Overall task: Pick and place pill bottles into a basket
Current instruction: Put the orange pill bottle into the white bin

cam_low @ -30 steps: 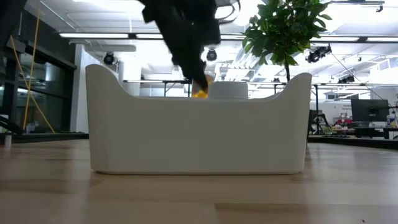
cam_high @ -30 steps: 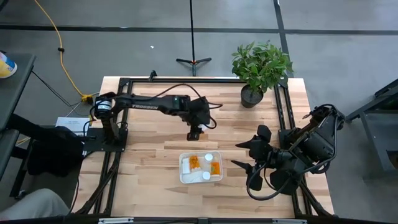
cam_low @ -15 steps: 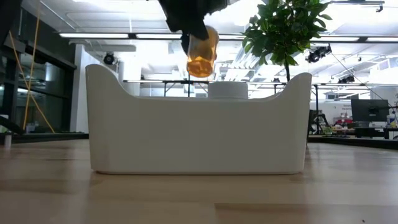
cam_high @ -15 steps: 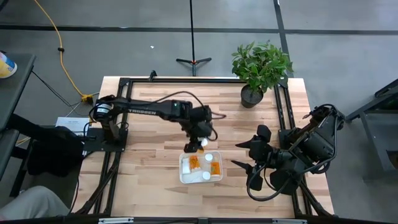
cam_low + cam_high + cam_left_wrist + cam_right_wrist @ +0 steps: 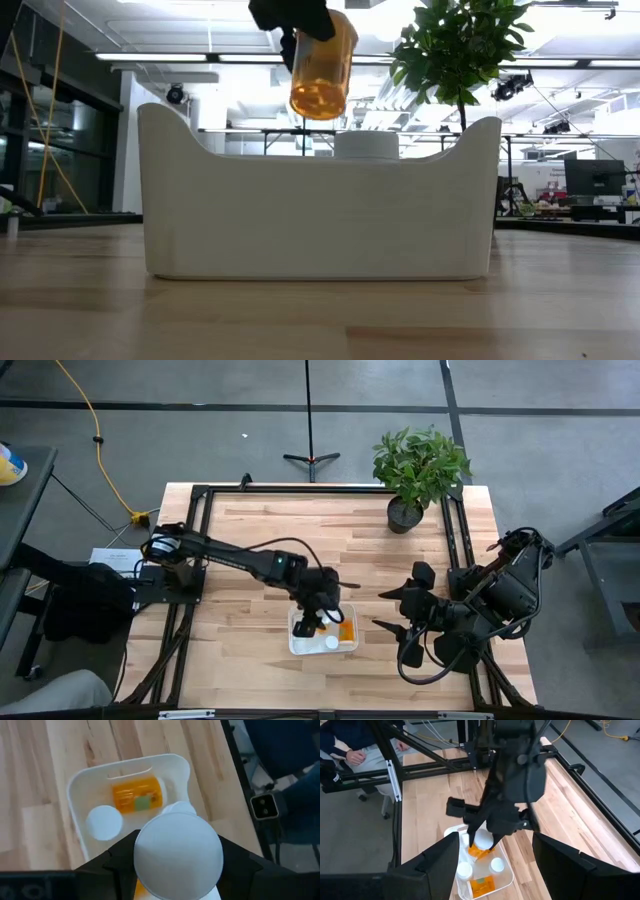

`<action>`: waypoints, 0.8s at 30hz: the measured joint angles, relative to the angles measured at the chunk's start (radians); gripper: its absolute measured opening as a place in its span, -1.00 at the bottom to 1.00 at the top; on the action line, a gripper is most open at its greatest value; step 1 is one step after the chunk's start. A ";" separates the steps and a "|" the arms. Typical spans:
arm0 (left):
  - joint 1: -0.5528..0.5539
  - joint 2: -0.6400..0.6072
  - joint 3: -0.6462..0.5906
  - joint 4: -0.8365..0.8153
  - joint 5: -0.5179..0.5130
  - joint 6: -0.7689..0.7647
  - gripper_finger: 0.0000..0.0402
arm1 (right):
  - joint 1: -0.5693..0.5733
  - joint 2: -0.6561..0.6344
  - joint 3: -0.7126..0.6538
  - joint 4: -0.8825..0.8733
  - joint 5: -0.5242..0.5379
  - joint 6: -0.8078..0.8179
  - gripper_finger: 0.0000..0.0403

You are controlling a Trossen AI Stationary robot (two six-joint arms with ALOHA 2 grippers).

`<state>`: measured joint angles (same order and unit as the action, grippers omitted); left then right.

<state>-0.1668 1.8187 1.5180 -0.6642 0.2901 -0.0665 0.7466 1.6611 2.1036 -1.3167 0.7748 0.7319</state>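
Left gripper [image 5: 318,622] holds a bottle [image 5: 323,68] over the basket [image 5: 318,212], several bottles [image 5: 136,794] already inside; right gripper [image 5: 400,622] waits, fingers spread

Moved from over the bare wooden surface [image 5: 240,550] behind the shallow white rectangular basket [image 5: 297,644] to directly above it: left gripper [image 5: 318,622], clamped on a translucent orange pill bottle with a round white cap [image 5: 323,66]. Now closer and larger in the low view, tilted, hanging above the basket's rim.
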 joint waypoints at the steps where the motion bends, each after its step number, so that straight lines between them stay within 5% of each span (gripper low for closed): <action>1: -0.006 0.000 -0.016 0.023 -0.001 -0.019 0.19 | 0.000 0.000 0.000 0.001 0.000 0.000 0.20; 15: -0.024 0.000 -0.211 0.269 -0.105 -0.125 0.19 | 0.000 0.000 0.000 0.005 -0.043 -0.019 0.20; 24: -0.023 0.000 -0.232 0.275 -0.100 -0.149 0.48 | 0.000 0.000 0.000 0.005 -0.049 -0.025 0.20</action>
<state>-0.1902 1.8187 1.2858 -0.3892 0.1902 -0.2153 0.7467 1.6611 2.1035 -1.3113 0.7261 0.7065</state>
